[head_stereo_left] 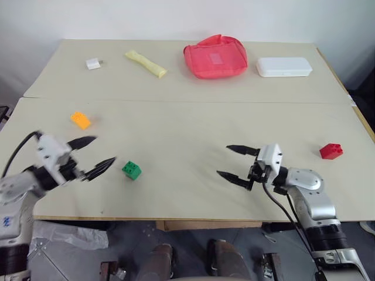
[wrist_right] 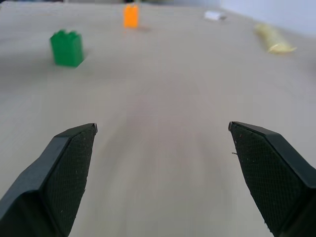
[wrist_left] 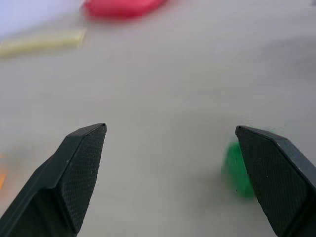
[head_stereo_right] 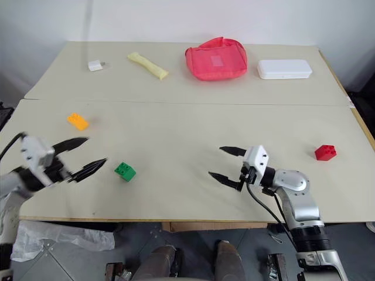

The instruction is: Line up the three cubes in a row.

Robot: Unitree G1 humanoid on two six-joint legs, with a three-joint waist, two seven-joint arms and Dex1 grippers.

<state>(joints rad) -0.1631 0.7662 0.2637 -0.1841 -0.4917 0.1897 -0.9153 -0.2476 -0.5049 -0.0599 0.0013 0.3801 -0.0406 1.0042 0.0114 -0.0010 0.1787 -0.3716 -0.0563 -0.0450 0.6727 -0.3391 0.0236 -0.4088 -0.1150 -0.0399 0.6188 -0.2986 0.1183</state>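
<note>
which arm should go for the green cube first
Left, probably. The left gripper hangs open just beside the green cube, with bare table between them. The right gripper, also open, sits farther off across the table, nearer the red cube.

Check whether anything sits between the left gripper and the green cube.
Nothing visible does. The left gripper is open and points toward the green cube, with only bare table between them. The orange cube lies off to the side, farther back on the table, outside that path.
</note>
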